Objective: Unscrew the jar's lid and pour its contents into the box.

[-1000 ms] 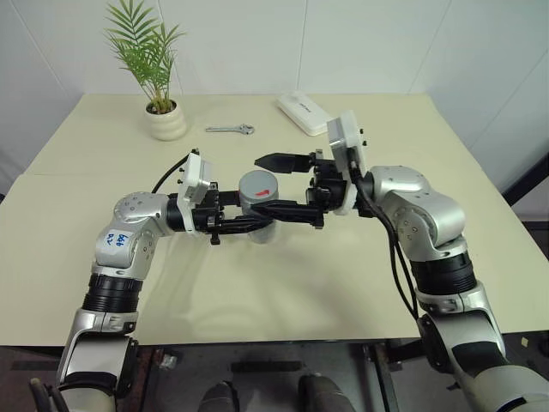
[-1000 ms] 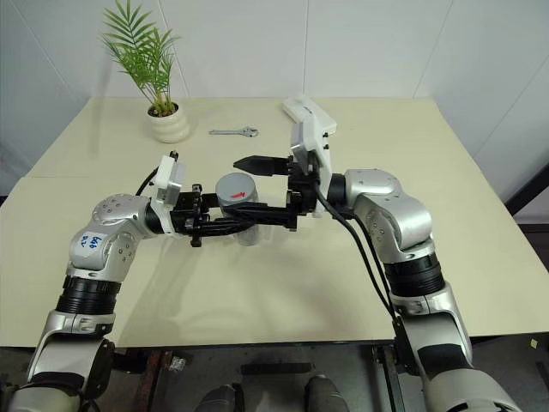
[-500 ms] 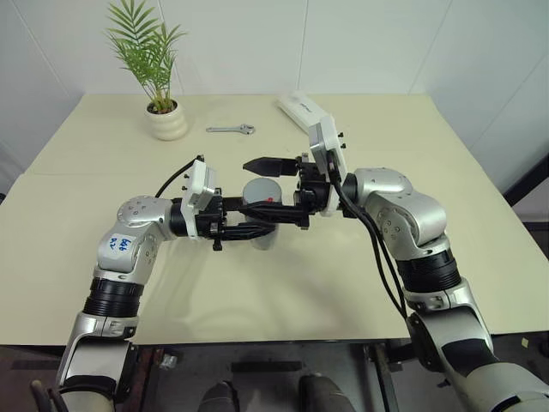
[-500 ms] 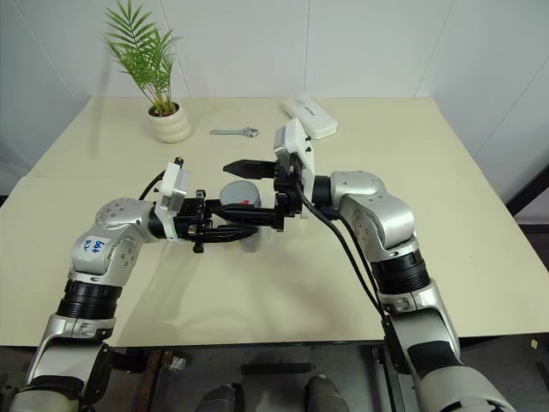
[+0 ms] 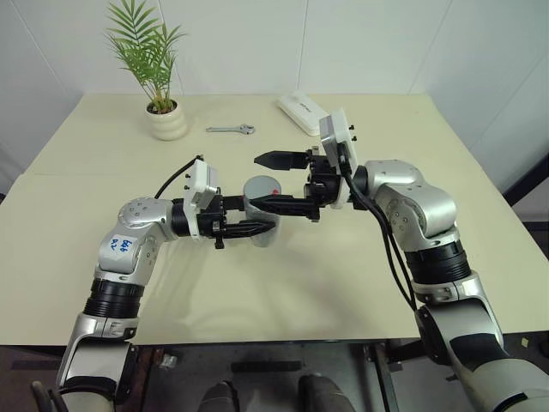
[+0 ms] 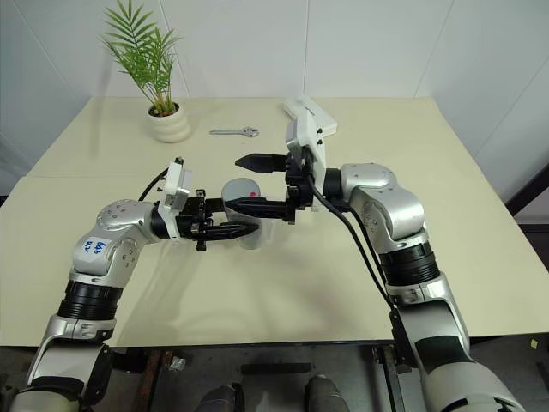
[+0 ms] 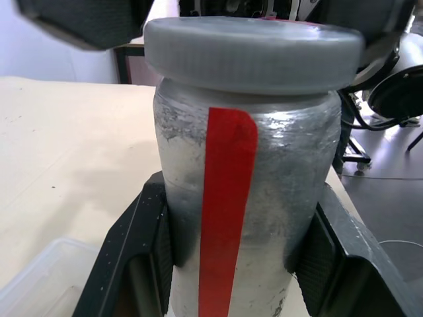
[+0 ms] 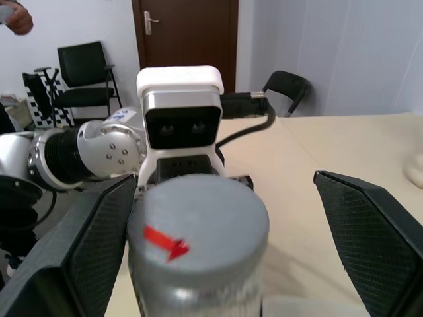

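The left gripper [image 7: 231, 264] was clamped on the cloudy cylindrical jar [image 7: 241, 198], its textured black pads squeezing the body where a glossy red strip ran down. The jar hung over mid-table [image 5: 343, 283]. On top sat the flat, matte grey lid [image 8: 198, 211], a red arrow on it. The right gripper [image 8: 225, 218] had its fingers spread wide, flanking the lid. At twelve o'clock lay a metal spanner [image 5: 230, 130].

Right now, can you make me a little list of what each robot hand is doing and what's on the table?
left gripper: shut on the small clear jar with a red stripe
right gripper: open, fingers either side of the round grey lid
lid: still on the jar
table: white plant pot, silver wrench, white oblong case
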You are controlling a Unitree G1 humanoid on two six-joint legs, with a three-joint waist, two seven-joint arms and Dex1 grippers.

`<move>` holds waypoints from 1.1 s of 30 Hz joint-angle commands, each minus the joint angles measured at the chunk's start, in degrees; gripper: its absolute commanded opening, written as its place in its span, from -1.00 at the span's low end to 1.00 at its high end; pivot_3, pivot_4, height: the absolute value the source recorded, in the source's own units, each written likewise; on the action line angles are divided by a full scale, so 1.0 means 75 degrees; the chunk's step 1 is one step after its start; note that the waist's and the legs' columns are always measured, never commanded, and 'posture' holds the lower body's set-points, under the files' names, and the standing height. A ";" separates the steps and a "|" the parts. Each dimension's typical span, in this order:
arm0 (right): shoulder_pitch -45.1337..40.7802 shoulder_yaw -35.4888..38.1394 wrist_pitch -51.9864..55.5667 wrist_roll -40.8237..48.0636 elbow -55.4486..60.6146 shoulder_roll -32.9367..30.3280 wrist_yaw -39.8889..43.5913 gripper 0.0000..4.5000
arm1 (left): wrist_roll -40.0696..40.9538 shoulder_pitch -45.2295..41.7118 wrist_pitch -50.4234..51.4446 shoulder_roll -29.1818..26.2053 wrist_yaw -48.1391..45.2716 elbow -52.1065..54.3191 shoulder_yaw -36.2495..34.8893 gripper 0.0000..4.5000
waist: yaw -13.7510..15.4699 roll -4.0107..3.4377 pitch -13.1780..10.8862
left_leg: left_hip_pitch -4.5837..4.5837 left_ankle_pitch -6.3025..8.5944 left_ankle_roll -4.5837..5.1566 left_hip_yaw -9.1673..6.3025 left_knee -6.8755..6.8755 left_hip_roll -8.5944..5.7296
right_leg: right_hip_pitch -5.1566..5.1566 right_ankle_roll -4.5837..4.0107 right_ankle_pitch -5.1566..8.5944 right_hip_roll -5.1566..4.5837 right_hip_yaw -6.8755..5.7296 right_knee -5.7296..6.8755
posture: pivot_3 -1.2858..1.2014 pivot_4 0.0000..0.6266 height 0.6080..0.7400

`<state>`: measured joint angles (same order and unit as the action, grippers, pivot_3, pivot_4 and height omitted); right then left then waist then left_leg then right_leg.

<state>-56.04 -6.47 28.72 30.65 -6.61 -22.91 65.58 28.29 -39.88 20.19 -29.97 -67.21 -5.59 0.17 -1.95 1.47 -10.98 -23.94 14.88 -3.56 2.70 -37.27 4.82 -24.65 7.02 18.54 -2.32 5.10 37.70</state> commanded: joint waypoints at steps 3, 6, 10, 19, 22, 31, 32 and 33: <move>0.0052 0.0629 -0.0157 -0.0111 -0.0272 -0.0676 -0.0023 1.00 | 0.0203 -0.0036 -0.0112 -0.0012 -0.0205 0.0328 -0.0122 -0.13 | 0.0019 0.0000 0.0000 | -0.0001 0.0000 0.0000 0.0000 0.0000 0.0000 | 0.0000 0.0000 0.0000 0.0000 0.0000 -0.0002 | 0.03 -0.52 1.00; 0.0080 0.0788 -0.0119 -0.0019 -0.0332 -0.0916 0.0113 1.00 | 0.0167 -0.0049 -0.0122 -0.0014 -0.0219 0.0304 -0.0144 -0.13 | 0.0034 0.0000 0.0000 | -0.0001 0.0000 0.0000 0.0001 -0.0001 -0.0001 | 0.0002 0.0000 0.0000 -0.0001 0.0000 -0.0007 | 0.03 -0.52 1.00; 0.0122 0.1008 0.0032 0.0164 -0.0337 -0.1198 0.0361 1.00 | 0.0138 -0.0089 -0.0130 -0.0047 -0.0246 0.0243 -0.0187 -0.13 | -0.0014 0.0000 0.0000 | 0.0001 0.0000 0.0000 0.0004 0.0005 0.0000 | -0.0001 0.0000 0.0000 0.0000 0.0004 -0.0006 | 0.03 -0.52 1.00; 0.0095 0.1001 0.1045 0.0869 0.0668 -0.0536 -0.0326 1.00 | 0.0102 -0.0122 -0.0153 -0.0036 -0.0182 0.0189 -0.0188 -0.13 | -0.0068 0.0000 0.0000 | 0.0007 -0.0001 -0.0001 0.0003 0.0005 0.0001 | 0.0000 0.0000 0.0000 0.0001 0.0005 0.0004 | 0.03 -0.52 1.00; 0.0150 0.0376 0.1257 0.0420 0.1081 -0.0319 -0.0738 1.00 | 0.0108 -0.0121 -0.0132 -0.0032 -0.0159 0.0203 -0.0188 -0.13 | -0.0072 0.0000 0.0000 | 0.0005 -0.0002 -0.0002 0.0003 0.0000 0.0000 | 0.0001 0.0000 0.0000 0.0000 0.0005 0.0004 | 0.03 -0.52 1.00; -0.0120 -0.0194 0.1421 0.0088 0.1192 0.0070 -0.1128 1.00 | 0.0138 -0.0071 -0.0093 0.0002 -0.0097 0.0274 -0.0192 -0.13 | -0.0070 0.0000 0.0000 | 0.0002 -0.0002 -0.0001 0.0002 0.0001 -0.0001 | 0.0000 0.0000 0.0000 -0.0001 0.0004 0.0001 | 0.03 -0.52 1.00; -0.0173 -0.0227 0.1470 0.0121 0.1211 0.0129 -0.1111 1.00 | 0.0142 -0.0070 -0.0092 0.0009 -0.0103 0.0277 -0.0182 -0.13 | -0.0070 0.0000 0.0000 | 0.0002 -0.0002 -0.0001 0.0002 0.0002 -0.0001 | 0.0000 0.0000 0.0000 0.0000 0.0004 0.0002 | 0.03 -0.52 1.00; -0.0209 -0.0245 0.1516 0.0150 0.1225 0.0175 -0.1108 1.00 | 0.0143 -0.0069 -0.0091 0.0012 -0.0110 0.0279 -0.0175 -0.13 | -0.0073 0.0000 0.0000 | 0.0002 -0.0001 -0.0001 0.0002 0.0002 -0.0001 | 0.0000 0.0000 0.0000 0.0000 0.0004 0.0002 | 0.03 -0.52 1.00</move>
<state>-55.67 -8.76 40.17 31.44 1.38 -21.89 56.94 28.07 -39.78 19.99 -29.96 -68.00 -5.37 -0.07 -2.49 1.47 -10.98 -23.92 14.87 -3.56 2.71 -37.25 4.82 -24.65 7.02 18.54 -2.32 5.13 37.72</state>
